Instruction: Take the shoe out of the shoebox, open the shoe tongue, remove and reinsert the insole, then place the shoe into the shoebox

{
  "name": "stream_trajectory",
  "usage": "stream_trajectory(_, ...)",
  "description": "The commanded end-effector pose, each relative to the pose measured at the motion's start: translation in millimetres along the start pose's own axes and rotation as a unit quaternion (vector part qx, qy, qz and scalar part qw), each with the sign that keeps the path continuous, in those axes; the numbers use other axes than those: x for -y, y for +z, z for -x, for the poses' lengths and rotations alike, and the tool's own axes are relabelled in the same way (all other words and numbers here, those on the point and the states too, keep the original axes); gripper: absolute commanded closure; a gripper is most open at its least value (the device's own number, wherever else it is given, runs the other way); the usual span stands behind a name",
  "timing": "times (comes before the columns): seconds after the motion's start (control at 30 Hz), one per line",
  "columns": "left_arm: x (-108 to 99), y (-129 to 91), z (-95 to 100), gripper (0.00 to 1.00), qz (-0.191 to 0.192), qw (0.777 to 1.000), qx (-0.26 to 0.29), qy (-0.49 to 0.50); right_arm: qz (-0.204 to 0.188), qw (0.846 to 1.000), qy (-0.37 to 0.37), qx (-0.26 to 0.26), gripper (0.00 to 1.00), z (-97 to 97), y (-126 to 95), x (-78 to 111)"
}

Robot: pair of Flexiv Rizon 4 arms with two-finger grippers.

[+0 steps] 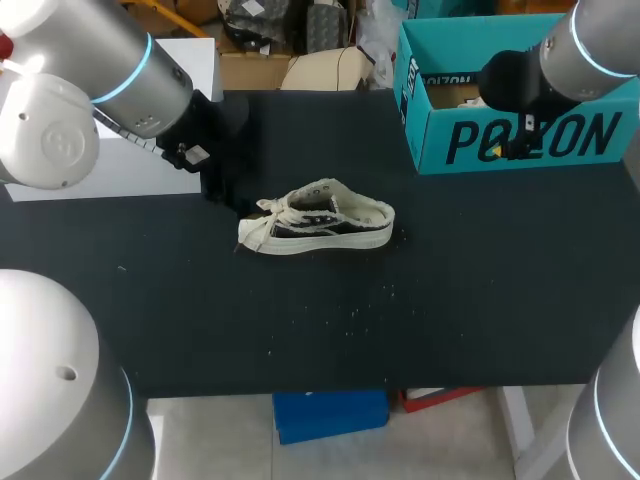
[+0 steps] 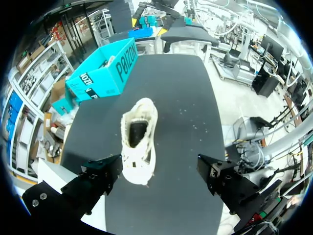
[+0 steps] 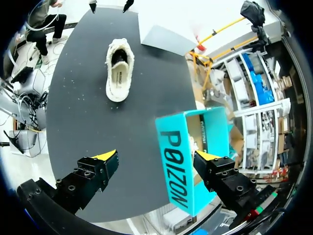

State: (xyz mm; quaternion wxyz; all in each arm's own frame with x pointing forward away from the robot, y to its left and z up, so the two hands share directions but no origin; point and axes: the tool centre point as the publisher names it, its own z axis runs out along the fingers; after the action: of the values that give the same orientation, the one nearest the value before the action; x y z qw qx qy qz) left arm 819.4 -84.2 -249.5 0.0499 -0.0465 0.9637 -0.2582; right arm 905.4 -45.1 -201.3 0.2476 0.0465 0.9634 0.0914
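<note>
At the far left of the table (image 1: 450,300), the left gripper (image 2: 159,172) hangs with its fingers spread wide and holding nothing, the toe of the shoe just ahead of them. The shoe (image 1: 318,222) lies on its sole near the middle, out of the box, toe and loose laces pointing left and heel right. It looks like a light canvas sneaker: soft, collapsible upper and floppy tongue over a firmer rubber sole (the laces could snag). The sole's sidewalls or the heel collar seem the surest places to pinch, and the tongue needs only a gentle pull. At the far right stands the open teal shoebox (image 1: 520,140), with the right gripper (image 3: 156,164) above it, also spread wide and empty.
</note>
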Motion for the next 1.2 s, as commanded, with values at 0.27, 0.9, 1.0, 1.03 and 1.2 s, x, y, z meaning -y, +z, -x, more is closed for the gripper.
stream_trajectory(0.27,-1.5,1.5,-0.5,0.00,-0.003,1.000,0.002,0.001,0.115,0.992,-0.004,-0.048,0.00,-38.7,15.4,-36.0)
stream_trajectory(0.9,-1.5,1.5,-0.5,0.00,-0.003,1.000,0.002,0.001,0.208,0.973,-0.065,-0.076,0.00,-59.2,38.4,-72.5)
stream_trajectory(1.0,-1.5,1.5,-0.5,0.00,-0.003,1.000,0.002,0.001,0.229,0.968,-0.031,-0.094,0.00,-65.2,55.7,-80.5)
stream_trajectory(1.03,-1.5,1.5,-0.5,0.00,-0.003,1.000,0.002,0.001,0.234,0.966,-0.022,-0.108,0.00,-67.5,62.5,-82.3)
stream_trajectory(1.2,-1.5,1.5,-0.5,0.00,-0.003,1.000,0.002,0.001,0.262,0.953,0.009,-0.153,0.00,-76.3,90.0,-100.7)
